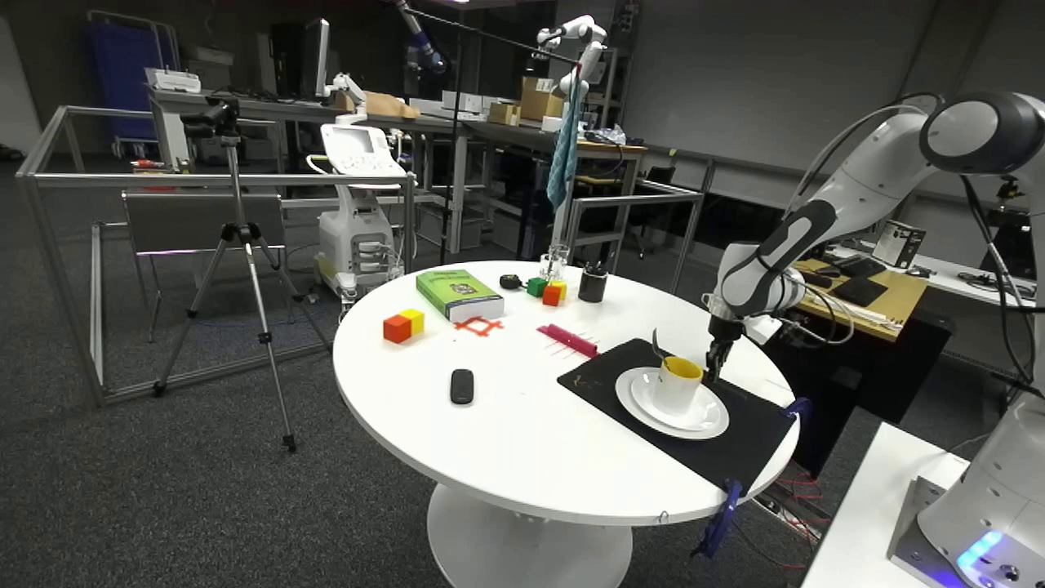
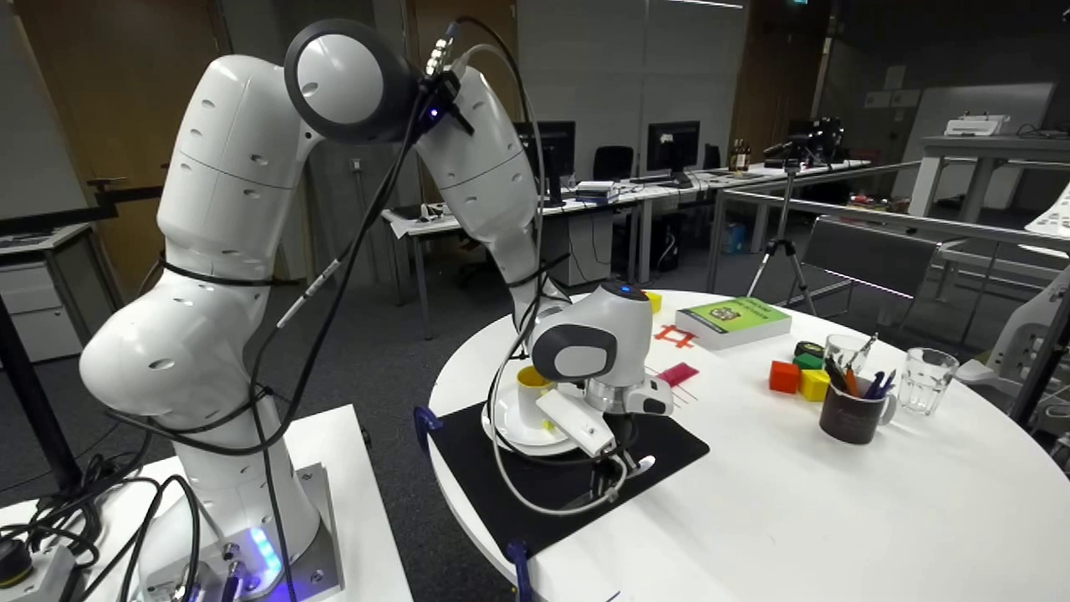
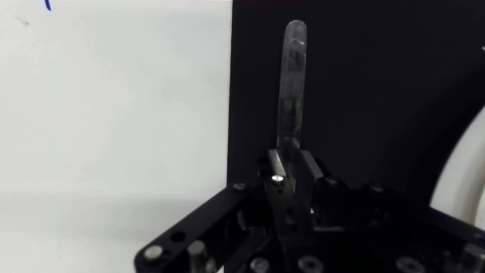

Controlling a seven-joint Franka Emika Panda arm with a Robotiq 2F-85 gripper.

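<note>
gripper (image 3: 291, 161) down low over black mat (image 3: 360, 83), at a metal utensil (image 3: 292, 87). wrist view: a pad either side of the utensil, gap between them narrow, about as wide as the utensil there. can't tell if pads are pressed onto it or only right beside it. utensil runs lengthwise along the mat, near one straight edge and roughly parallel to it; rounded end points away from the gripper, other end lost under the fingers. can't tell if it lies flat on the mat or is slightly up.

same mat: two white plates (image 1: 629, 400), small one stacked on big one, off to the side of the gripper. cup (image 1: 674, 394) upright on top, white outside, yellow inside. plate edge also shows at right of wrist view.

mat sits on round white table (image 1: 506, 441), blue clamps (image 1: 721, 523) at two mat corners on the table rim. also on table: green book (image 1: 460, 294), red frame (image 1: 479, 327) just beside it, pink piece (image 1: 567, 339), black oblong (image 1: 462, 386). cubes (image 2: 783, 376) in red, yellow, green bunched near a mug (image 2: 851, 416) of pens, glasses (image 2: 928, 380) close by. tripod (image 1: 243, 237) on the floor beyond.
</note>
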